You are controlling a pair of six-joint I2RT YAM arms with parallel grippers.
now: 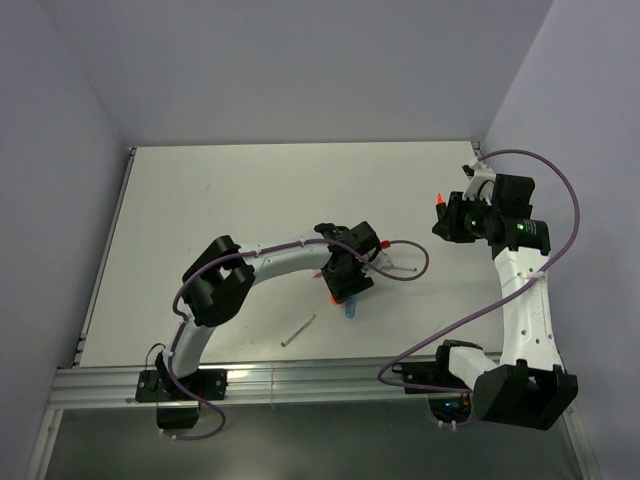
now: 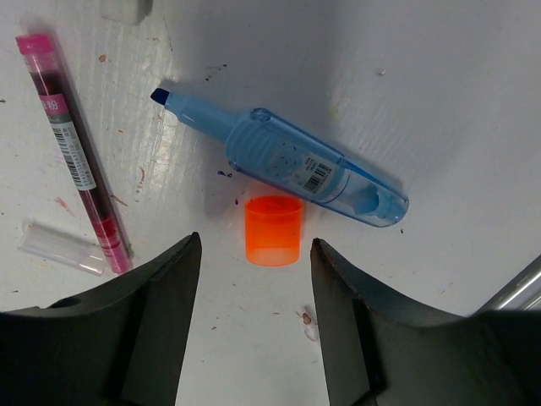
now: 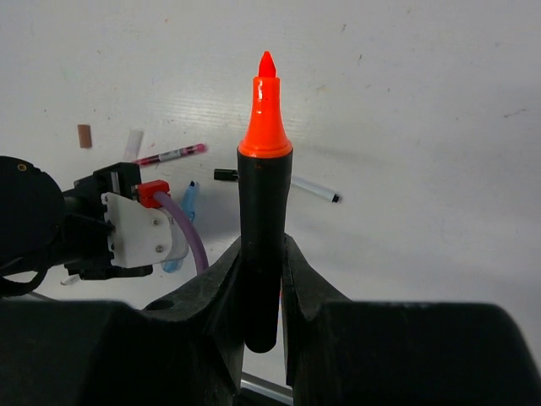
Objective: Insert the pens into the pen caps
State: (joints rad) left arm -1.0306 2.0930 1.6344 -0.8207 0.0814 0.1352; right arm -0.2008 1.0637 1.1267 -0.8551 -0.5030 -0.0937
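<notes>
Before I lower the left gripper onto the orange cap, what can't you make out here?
Top view: the orange cap and light-blue marker are mostly hidden under the left gripper.
Left wrist view: a white object is cut off by the top edge and cannot be identified.
Right wrist view: a brown piece is too small to name.

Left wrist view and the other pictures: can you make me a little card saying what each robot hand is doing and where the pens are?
left gripper: open, over the orange cap, one finger on each side
orange cap: on the table, not held
light-blue marker: uncapped, lying just beyond the cap
red pen: lying flat, off to one side
right gripper: shut on the black marker
black marker: orange tip bare, pointing away from the gripper
</notes>
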